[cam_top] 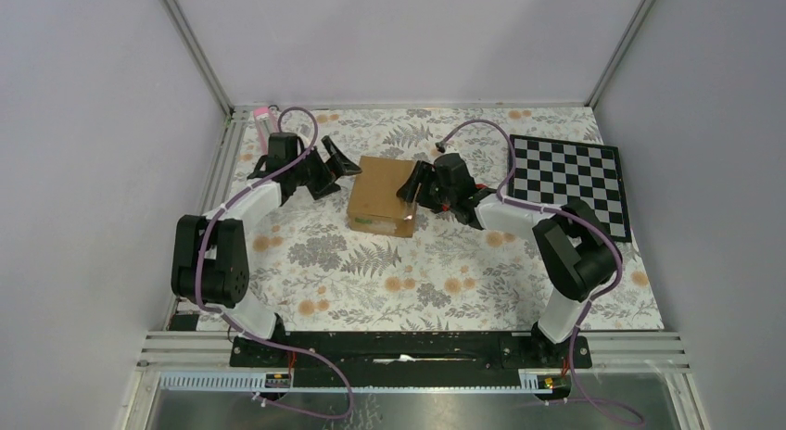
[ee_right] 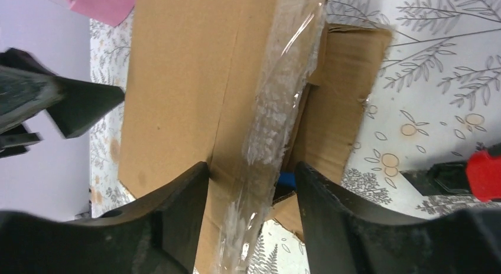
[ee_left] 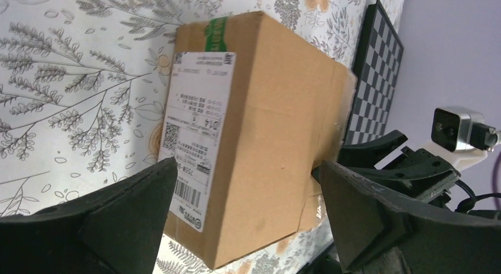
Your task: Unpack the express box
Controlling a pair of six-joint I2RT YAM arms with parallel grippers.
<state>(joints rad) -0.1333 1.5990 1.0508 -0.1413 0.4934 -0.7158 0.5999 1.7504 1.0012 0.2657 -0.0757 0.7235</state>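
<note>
At express box (cam_top: 380, 194) | right fingers (ee_right: 171, 227) spread astride tape (ee_right: 266, 108) | left fingers (ee_left: 118, 221) spread | interior mostly hidden

A black-and-white chessboard (cam_top: 567, 182) lies flat on the fern-printed cloth (cam_top: 371, 272), well apart to the right of the right fingers (cam_top: 414, 180). A pink object (cam_top: 263, 109), perhaps a bottle, stands beyond the left fingers (cam_top: 341, 161).

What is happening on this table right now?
Two robot arms are unpacking a box. The right gripper straddles the taped seam at the box's right end, where a flap is already loose; whether it grips yet is unclear. The left gripper sits wide open at the box's left side.
</note>
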